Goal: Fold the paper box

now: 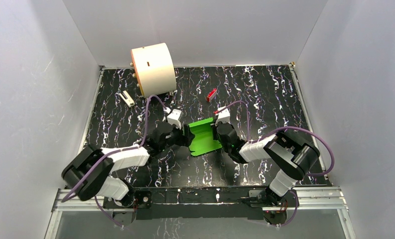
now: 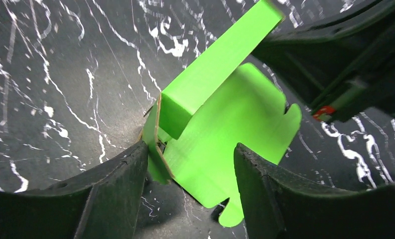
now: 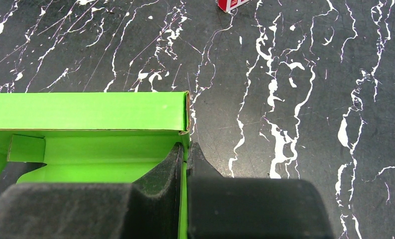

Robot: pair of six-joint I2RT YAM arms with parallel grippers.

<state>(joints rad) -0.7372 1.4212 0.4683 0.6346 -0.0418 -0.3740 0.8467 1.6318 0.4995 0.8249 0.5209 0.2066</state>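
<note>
The paper box (image 1: pixel 203 135) is bright green card, partly folded, on the black marbled table between the two arms. My left gripper (image 1: pixel 188 135) is open at the box's left edge. In the left wrist view its fingers (image 2: pixel 120 194) stand apart around the base sheet (image 2: pixel 225 139), the left one touching a raised side flap (image 2: pixel 153 149). My right gripper (image 1: pixel 216 132) is shut on the box's right wall. In the right wrist view that thin green wall (image 3: pixel 185 149) is pinched between the fingers (image 3: pixel 165 174), and a folded far wall (image 3: pixel 85 110) stands upright.
A large cream cylinder (image 1: pixel 153 68) lies at the back left, with a small white part (image 1: pixel 127 98) beside it. A small red block (image 1: pixel 211 94) lies behind the box and also shows in the right wrist view (image 3: pixel 232 4). Grey walls enclose the table.
</note>
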